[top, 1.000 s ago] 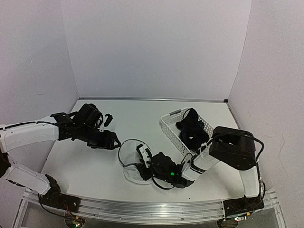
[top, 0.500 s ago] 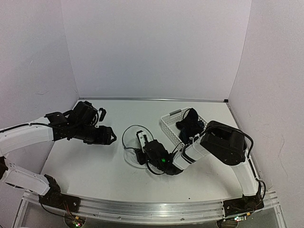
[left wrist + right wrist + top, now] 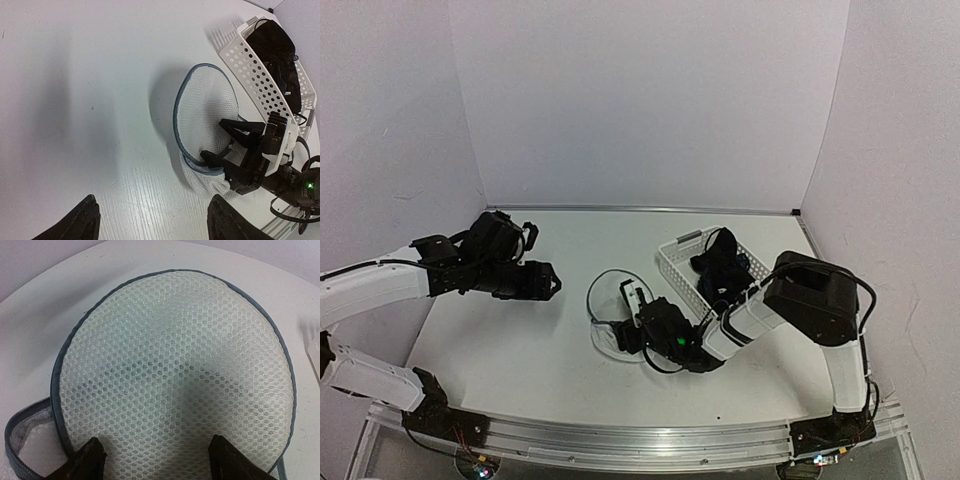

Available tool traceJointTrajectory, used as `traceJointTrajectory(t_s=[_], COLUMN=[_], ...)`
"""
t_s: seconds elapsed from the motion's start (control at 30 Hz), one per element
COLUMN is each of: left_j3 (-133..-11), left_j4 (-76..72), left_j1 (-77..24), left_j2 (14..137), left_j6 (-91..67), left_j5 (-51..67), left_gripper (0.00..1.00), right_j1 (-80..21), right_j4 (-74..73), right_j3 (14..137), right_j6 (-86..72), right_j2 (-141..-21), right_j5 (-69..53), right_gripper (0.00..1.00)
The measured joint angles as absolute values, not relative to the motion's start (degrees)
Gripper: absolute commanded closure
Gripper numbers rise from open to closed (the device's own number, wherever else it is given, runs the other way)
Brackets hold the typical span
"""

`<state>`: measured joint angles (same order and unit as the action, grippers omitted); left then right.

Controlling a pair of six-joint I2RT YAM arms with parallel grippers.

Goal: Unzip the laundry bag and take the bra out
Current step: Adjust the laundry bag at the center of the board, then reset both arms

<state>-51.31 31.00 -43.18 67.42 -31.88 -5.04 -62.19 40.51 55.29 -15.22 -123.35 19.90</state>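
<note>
The laundry bag (image 3: 605, 302), a white mesh pouch with a grey-blue wire rim, lies collapsed on the table with its round panel (image 3: 207, 107) tilted up. My right gripper (image 3: 625, 318) is open right at the bag. In the right wrist view the mesh panel (image 3: 170, 370) fills the frame ahead of the wide-apart fingertips (image 3: 90, 460). The left wrist view shows one right finger (image 3: 215, 159) lying against the bag's lower rim. The dark bra (image 3: 725, 265) lies in the white basket (image 3: 670, 262). My left gripper (image 3: 542, 258) hovers open to the left of the bag, holding nothing.
The white perforated basket (image 3: 250, 60) stands just right of the bag, close behind my right arm. White walls close the table at the back and on both sides. Bare white tabletop (image 3: 75, 100) stretches between my left gripper and the bag.
My right gripper has opened and shifted right with the bag, whose round panel now stands more upright. My left arm has drawn back to the left, away from the bag.
</note>
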Motion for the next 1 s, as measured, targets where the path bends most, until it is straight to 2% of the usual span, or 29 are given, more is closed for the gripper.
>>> traceJointTrajectory(t_s=[0.47, 0.57, 0.7, 0.8, 1.0], left_j3=[-52.2, -52.2, -52.2, -52.4, -54.2], left_j4=[31.0, 31.0, 31.0, 31.0, 31.0], left_j1=[-43.2, -43.2, -43.2, -43.2, -43.2], left_j2=[67.2, 67.1, 66.7, 66.3, 66.3], left_j6=[-31.8, -31.8, -31.8, -31.6, -29.8], left_j5=[-6.2, -6.3, -7.1, -8.8, -13.3], left_gripper=[0.26, 0.26, 0.24, 0.18, 0.05], right_j1=[-62.7, -62.7, -62.7, -62.7, -60.7], right_j4=[34.1, 32.6, 29.7, 27.0, 20.8], right_j3=[49.1, 49.1, 49.1, 49.5, 49.6], right_j6=[-16.4, -16.0, -14.9, -13.5, -11.4], right_j2=[-110.6, -107.2, -103.0, -100.8, -95.4], right_j5=[19.4, 19.9, 20.6, 21.5, 21.8], right_gripper=[0.25, 0.22, 0.12, 0.03, 0.02])
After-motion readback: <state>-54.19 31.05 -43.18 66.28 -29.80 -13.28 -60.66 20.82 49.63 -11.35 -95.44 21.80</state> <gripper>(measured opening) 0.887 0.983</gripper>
